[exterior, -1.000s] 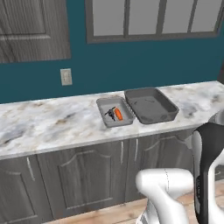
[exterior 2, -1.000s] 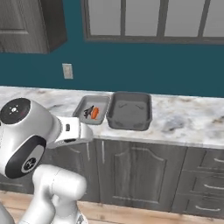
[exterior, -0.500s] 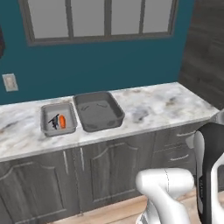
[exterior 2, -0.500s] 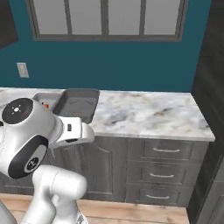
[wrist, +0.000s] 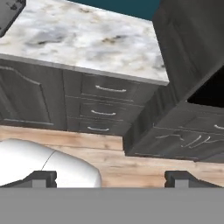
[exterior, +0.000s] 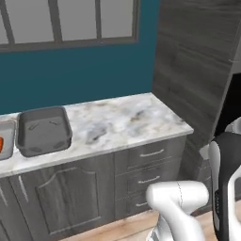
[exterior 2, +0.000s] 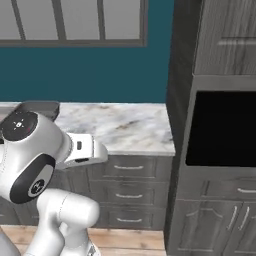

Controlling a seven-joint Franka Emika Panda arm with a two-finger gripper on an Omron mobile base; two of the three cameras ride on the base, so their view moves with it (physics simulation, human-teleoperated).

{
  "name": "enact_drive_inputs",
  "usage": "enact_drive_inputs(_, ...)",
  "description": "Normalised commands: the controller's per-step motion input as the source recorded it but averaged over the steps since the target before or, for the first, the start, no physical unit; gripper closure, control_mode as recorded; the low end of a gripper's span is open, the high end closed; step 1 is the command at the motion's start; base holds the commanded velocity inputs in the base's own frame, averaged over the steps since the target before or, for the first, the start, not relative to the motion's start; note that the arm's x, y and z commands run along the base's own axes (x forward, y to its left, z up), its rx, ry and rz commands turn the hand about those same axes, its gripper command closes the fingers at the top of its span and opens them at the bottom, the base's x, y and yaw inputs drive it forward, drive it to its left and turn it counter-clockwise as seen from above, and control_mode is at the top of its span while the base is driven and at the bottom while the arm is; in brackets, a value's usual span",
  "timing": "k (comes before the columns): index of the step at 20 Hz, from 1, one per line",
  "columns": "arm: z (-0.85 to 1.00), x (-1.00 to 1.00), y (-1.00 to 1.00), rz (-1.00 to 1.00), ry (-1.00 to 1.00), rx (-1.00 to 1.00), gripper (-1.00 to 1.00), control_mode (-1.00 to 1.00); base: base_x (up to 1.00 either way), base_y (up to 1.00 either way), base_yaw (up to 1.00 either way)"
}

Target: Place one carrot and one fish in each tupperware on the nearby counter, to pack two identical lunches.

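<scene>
While I'm between pickups, gripper (wrist: 110, 177) is spread wide, empty; big tupperware (exterior: 43, 130) sits frame-left on counter (exterior: 122, 122), bare, awaiting fish & carrot.

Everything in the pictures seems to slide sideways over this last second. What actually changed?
The robot's base turned or drove to the right, so the cameras swung with it. The larger tray and smaller tray only appear to drift left along the counter; they stayed put. The hand stayed open, holding nothing.
</scene>
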Motion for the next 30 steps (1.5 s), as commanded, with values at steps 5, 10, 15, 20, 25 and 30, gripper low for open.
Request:
enact_drive_inputs(5,0.0,0.0,0.0,0.0,0.0,0.0,-1.0,1.0,0.0,-1.0,-0.13)
enact_drive_inputs(10,0.0,0.0,0.0,0.0,0.0,0.0,-1.0,1.0,0.0,-1.0,-0.04)
enact_drive_inputs(15,0.0,0.0,0.0,0.0,0.0,0.0,-1.0,1.0,0.0,-1.0,0.02)
enact_drive_inputs(20,0.0,0.0,0.0,0.0,0.0,0.0,-1.0,1.0,0.0,-1.0,0.05)
enact_drive_inputs(25,0.0,0.0,0.0,0.0,0.0,0.0,-1.0,1.0,0.0,-1.0,0.04)
enact_drive_inputs(30,0.0,0.0,0.0,0.0,0.0,0.0,-1.0,1.0,0.0,-1.0,0.03)
